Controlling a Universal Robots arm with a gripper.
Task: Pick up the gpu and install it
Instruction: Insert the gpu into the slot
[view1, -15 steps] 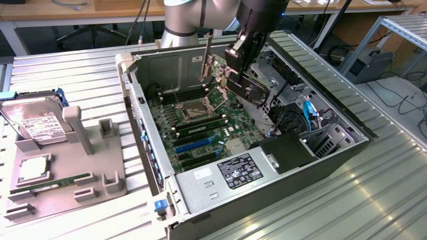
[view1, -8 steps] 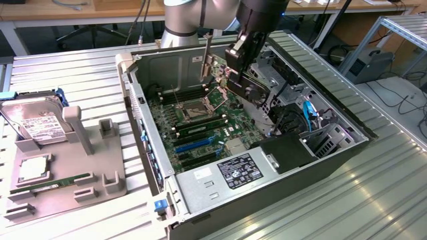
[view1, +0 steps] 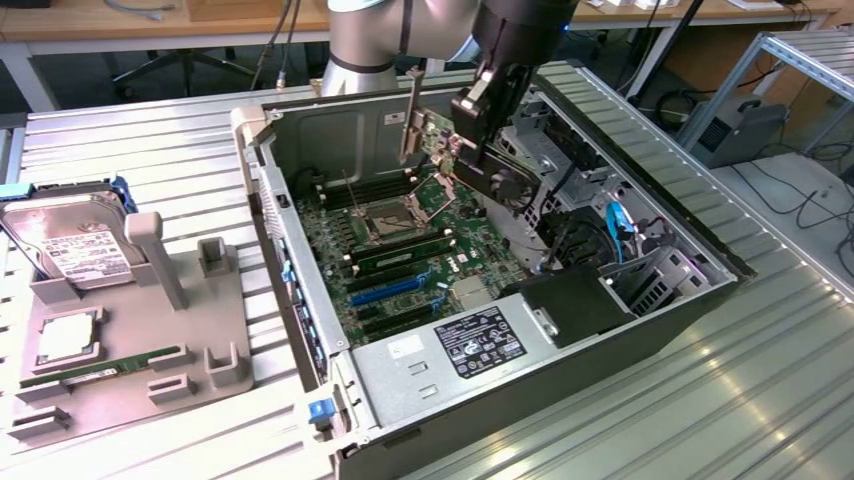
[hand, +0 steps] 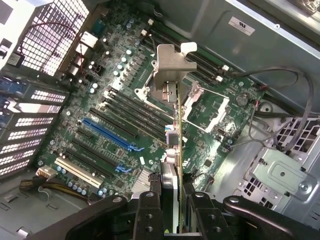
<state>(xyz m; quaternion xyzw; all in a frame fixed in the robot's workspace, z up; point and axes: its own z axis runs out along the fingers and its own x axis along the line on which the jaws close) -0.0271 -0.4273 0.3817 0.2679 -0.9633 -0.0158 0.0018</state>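
1. The gpu (view1: 497, 172) is held by the gripper (view1: 481, 125) inside the open top of the computer case (view1: 641, 330), hanging above the motherboard (view1: 400, 250) and not seated in any slot
2. In the exterior view the card stands on edge, its black round fan at the end toward the exterior view's right and its silver end bracket (view1: 411, 115) standing upright on the side toward the exterior view's left
3. In the wrist view the gpu (hand: 177, 125) shows edge-on as a thin green line running away from the gripper (hand: 172, 202), with the bracket (hand: 170, 65) at its far end
4. The two black fingers (hand: 149, 210) are pressed against the card's opposite faces, pinching it between them
5. Under the card lie the CPU socket (hand: 210, 107) and the rows of black memory slots; the blue expansion slot (hand: 107, 132) is off to one side of the card, not beneath it
6. Outside the case, on the exterior view's left, a grey fixture tray (view1: 134, 390) rests on the ribbed metal table (view1: 174, 160); it holds a hard drive (view1: 74, 245) standing tilted and a long RAM stick (view1: 100, 365) lying flat
7. A power supply (view1: 474, 345) with a black label sits at the near end of the case
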